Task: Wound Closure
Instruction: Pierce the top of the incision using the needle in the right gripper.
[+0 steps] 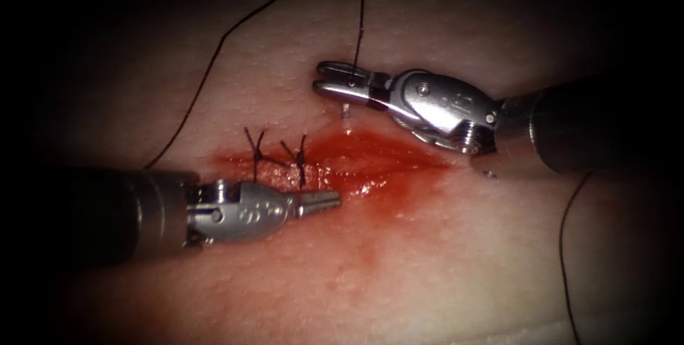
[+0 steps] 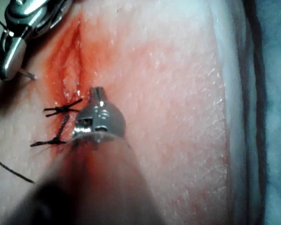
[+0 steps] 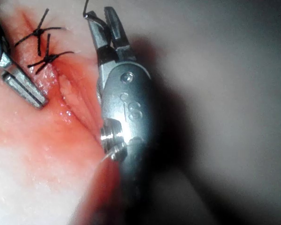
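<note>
The tissue [image 1: 442, 259] bears a red cut [image 1: 370, 160] with two black knotted stitches [image 1: 258, 151] at its left end. My right tool [image 1: 318, 78] lies over the cut's upper edge, right of the stitches, its jaws shut on the needle [image 1: 346, 111] near its tail. The needle's short visible part points down at the tissue beside the cut; I cannot tell whether the tip has entered. Thread [image 1: 360, 17] rises from those jaws. My left tool [image 1: 335, 200] rests at the cut's lower edge beside the second stitch, jaws shut and holding nothing. The needle [image 2: 27, 73] also pokes out under the right jaws.
Loose black thread [image 1: 206, 74] curves across the tissue at the upper left, and another strand [image 1: 563, 245] hangs by the right shaft. Red fluid [image 1: 377, 195] stains the tissue around and below the cut. The tissue's pale edge [image 2: 234, 93] borders a blue cloth [image 2: 276, 117].
</note>
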`<state>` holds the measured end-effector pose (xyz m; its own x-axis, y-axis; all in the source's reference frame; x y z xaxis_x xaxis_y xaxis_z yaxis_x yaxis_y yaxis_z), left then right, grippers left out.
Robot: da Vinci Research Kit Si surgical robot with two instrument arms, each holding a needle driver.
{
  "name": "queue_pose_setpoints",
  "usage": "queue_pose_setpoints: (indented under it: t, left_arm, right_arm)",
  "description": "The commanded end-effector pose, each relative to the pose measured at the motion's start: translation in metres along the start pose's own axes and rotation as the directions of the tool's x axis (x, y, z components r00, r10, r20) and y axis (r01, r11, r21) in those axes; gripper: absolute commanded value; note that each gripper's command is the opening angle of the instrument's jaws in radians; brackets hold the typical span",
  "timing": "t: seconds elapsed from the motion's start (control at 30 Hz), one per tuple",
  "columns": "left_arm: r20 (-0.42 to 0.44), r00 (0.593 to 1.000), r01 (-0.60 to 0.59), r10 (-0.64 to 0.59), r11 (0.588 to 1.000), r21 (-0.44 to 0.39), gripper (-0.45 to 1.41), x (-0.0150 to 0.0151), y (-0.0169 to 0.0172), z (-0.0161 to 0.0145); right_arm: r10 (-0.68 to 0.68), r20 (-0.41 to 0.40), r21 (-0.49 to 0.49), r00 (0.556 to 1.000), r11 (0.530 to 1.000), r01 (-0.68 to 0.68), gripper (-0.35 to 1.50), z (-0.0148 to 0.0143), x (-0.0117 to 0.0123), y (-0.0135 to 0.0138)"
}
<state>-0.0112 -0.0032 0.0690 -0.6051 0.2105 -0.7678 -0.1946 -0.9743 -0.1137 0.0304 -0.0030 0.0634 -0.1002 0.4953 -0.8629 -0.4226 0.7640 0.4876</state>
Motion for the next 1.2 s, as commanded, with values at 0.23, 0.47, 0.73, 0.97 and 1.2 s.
queue_pose_setpoints:
  t: [0.23,0.47,0.73,0.97,1.2]
  left_arm:
    - [0.000,1.000,0.000,0.000,1.000,0.001,-0.28,0.0000,0.0002,0.0007]
    - [0.000,1.000,0.000,0.000,1.000,0.001,-0.28,0.0000,0.0002,0.0006]
    - [0.000,1.000,0.000,0.000,1.000,0.001,-0.28,0.0000,0.0002,0.0006]
    - [-0.002,1.000,0.002,-0.002,1.000,-0.003,-0.28,0.0000,-0.0001,0.0004]
    - [-0.002,1.000,0.001,-0.001,1.000,-0.003,-0.28,-0.0001,-0.0002,0.0004]
  right_arm:
    - [0.021,0.021,-0.046,1.000,0.999,-0.020,-0.35,0.0010,-0.0004,0.0007]
    - [0.221,0.020,-0.126,0.975,0.968,-0.217,-0.35,0.0012,-0.0003,0.0011]
    - [0.547,0.085,-0.150,0.833,0.833,-0.532,-0.35,0.0008,-0.0014,-0.0003]
    - [0.652,0.144,-0.141,0.744,0.758,-0.637,-0.35,0.0001,-0.0031,-0.0028]
    - [0.753,0.189,-0.157,0.631,0.657,-0.738,-0.35,-0.0008,-0.0044,-0.0065]
